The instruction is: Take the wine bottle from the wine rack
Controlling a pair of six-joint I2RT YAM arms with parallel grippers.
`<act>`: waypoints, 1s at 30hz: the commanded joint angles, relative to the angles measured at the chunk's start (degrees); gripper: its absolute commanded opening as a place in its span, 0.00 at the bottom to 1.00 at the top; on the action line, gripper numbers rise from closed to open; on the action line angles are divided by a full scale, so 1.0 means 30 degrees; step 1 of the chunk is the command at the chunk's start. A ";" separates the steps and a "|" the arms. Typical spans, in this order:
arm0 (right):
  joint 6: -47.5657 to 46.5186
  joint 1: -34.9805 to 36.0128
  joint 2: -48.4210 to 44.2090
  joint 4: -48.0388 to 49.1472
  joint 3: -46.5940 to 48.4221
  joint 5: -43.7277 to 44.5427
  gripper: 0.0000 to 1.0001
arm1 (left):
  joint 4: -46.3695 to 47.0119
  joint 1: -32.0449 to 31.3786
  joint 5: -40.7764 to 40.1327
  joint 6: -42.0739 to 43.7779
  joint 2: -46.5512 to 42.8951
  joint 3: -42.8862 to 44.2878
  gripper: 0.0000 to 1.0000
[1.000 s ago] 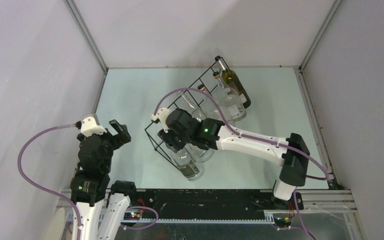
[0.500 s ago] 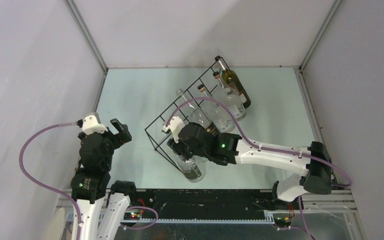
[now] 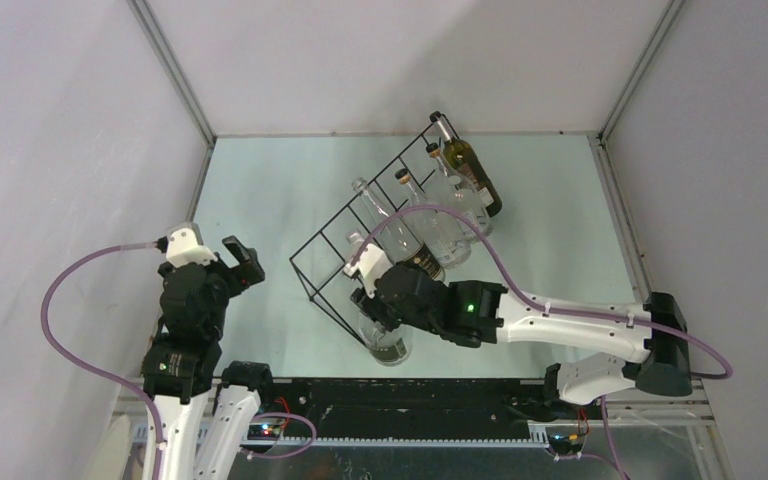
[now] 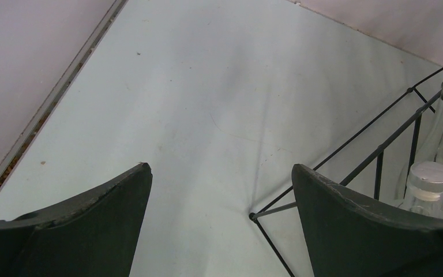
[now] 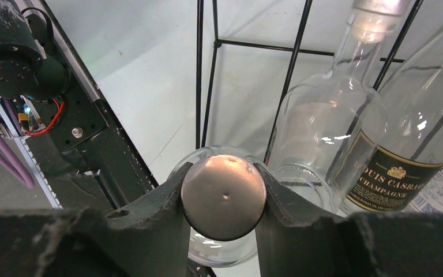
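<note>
The right jaws clamp the metal cap of the clear wine bottle [image 5: 224,199] at the wine rack's [image 5: 199,69] lower end, mid-frame on the worktop [image 3: 260,190]. The left jaws gape wide, lower left.

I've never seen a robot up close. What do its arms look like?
The left arm and right arm mix white shells with black joints. A purple cable loops along each. A green light glows on the right one. Fingers are dark, broad, scuffed.
</note>
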 commanded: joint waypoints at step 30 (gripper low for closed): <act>0.3393 0.0035 -0.9174 -0.2037 -0.2986 0.4726 0.00 | 0.1273 -0.1997 0.2889 0.0045 0.1313 0.2594 0.98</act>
